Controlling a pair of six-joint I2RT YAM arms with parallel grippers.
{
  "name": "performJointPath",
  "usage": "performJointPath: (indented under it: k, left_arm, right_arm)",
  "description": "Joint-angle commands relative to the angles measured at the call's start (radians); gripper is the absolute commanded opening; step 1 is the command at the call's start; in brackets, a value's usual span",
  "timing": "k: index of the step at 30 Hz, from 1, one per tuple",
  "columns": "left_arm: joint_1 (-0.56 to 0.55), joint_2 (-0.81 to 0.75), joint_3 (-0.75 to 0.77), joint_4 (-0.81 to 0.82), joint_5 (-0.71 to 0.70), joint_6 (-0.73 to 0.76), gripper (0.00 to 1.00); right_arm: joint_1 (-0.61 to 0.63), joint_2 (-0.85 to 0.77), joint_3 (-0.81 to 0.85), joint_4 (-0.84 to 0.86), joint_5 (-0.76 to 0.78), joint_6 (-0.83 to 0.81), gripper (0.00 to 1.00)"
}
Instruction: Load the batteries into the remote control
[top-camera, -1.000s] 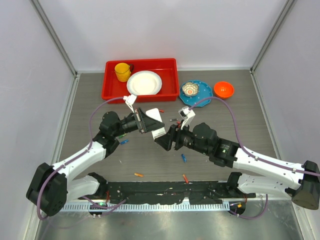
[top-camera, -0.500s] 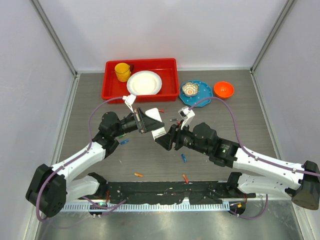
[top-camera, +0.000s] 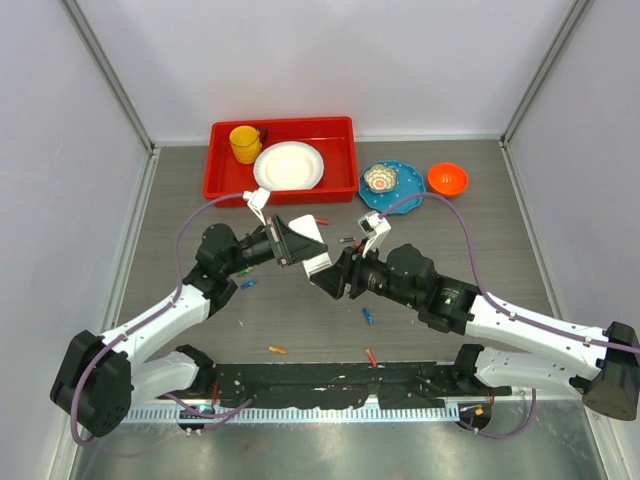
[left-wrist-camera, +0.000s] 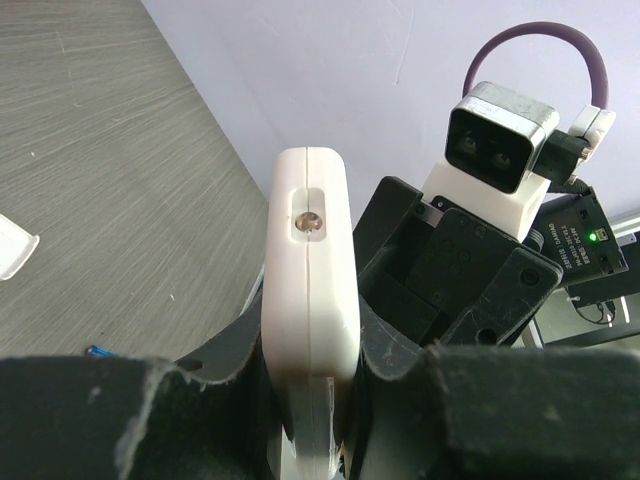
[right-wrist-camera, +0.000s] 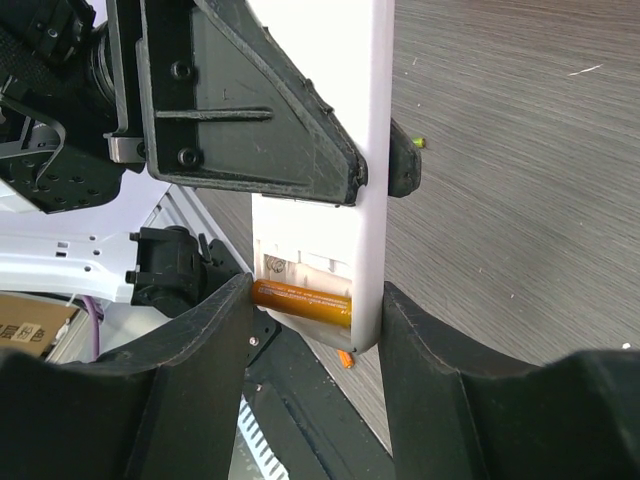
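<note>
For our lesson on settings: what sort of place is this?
Probably a robot lab test cell: two arms bolted to a grey table, white walls enclosing it, a red tray.

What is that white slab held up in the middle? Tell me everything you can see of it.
The remote control is a slim white handset, plastic by its look, held above the table at a tilt and clamped in the left gripper. Its end face shows a seam and a small round lens set in a recess. The battery compartment in its back is open, with an orange battery lying across it. The right gripper straddles that end; it is gripping it too.
</note>
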Motion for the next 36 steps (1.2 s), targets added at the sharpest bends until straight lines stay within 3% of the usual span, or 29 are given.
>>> performJointPath:
  k: [1,17,26,30,36]
  left_arm:
    - [0.002,-0.047,0.028,0.067,0.039,-0.023,0.0]
    - [0.003,-0.04,0.057,0.087,0.055,-0.045,0.0]
    - [0.002,-0.044,0.066,0.087,0.062,-0.052,0.0]
    - [0.003,-0.046,0.069,0.086,0.059,-0.052,0.0]
    - [0.003,-0.043,0.074,0.086,0.056,-0.055,0.0]
  right_arm:
    - [-0.022,0.009,-0.018,-0.023,0.037,-0.004,0.36]
    - [-0.023,0.029,-0.017,-0.089,0.013,-0.046,0.3]
    - [-0.023,0.05,-0.014,-0.102,0.015,-0.052,0.17]
    - [-0.027,0.072,0.002,-0.129,0.017,-0.05,0.01]
    - [-0.028,0.093,0.011,-0.138,-0.011,-0.062,0.01]
